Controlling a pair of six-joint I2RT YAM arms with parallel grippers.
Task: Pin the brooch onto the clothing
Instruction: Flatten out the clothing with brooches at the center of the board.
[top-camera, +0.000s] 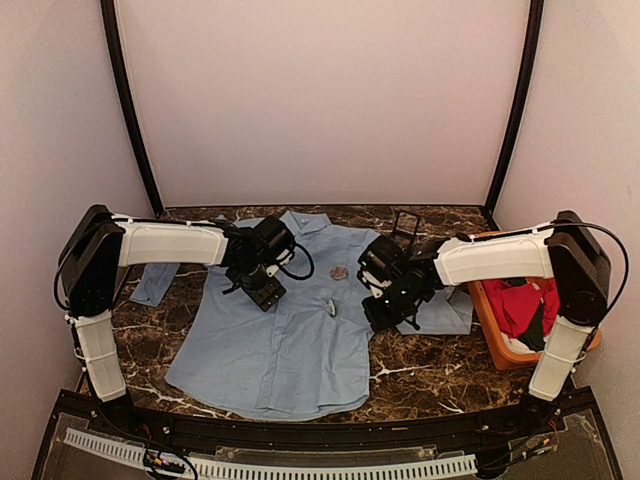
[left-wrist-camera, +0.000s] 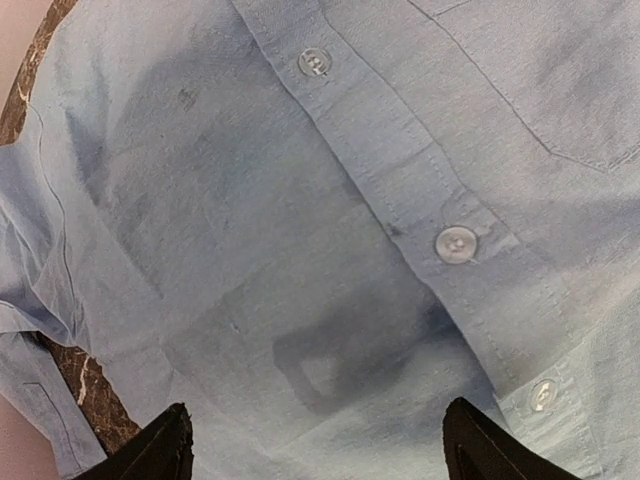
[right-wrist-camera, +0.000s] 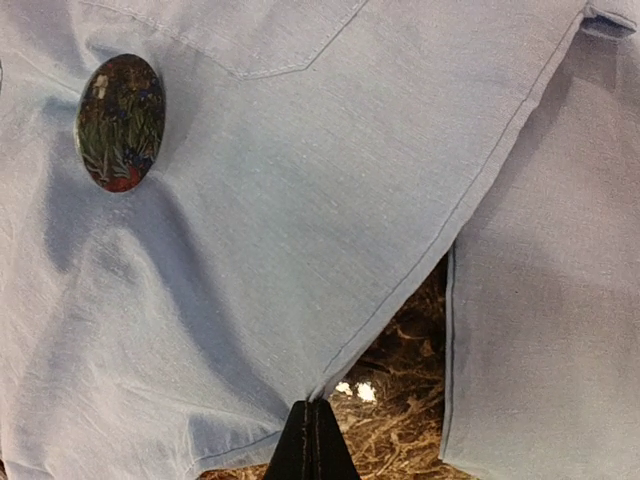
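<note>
Marble-patterned table (top-camera: 430, 375) carries everything, and most of its middle is covered by the shirt (top-camera: 280, 340), spread flat with its front up, collar toward the back wall and hem toward the arms. The shirt is big, thin and limp. It should weigh next to nothing, but it will drag, ruck and tent as soon as one spot is pulled. It looks best taken by a doubled part such as the button strip, a side seam or the pocket edge, where the cloth has some body. A single layer would simply bunch up.

At the right edge of the table sits a basket (top-camera: 484, 322) with a red garment (top-camera: 520, 300) in it, well apart from the work.

The left gripper (left-wrist-camera: 320, 458) hangs over the shirt's front just beside the button strip. Its fingers (left-wrist-camera: 160, 452) are spread wide with nothing between them. The right gripper (right-wrist-camera: 312, 438) has its two fingers pressed together into one dark wedge, right where the shirt's side edge meets the tip. Whether any cloth is nipped there cannot be told.

The brooch (right-wrist-camera: 120, 122) lies on the chest of the shirt near the pocket. It is an oval disc with a dark flowered face. It looks hard, smooth and shallow, so it is likely to slip, and it is best gripped across its rim. Its pin is hidden underneath, and whether it has pierced the cloth cannot be told.

Smallest are the pale buttons (left-wrist-camera: 456, 244), which sit flat on their strip.
</note>
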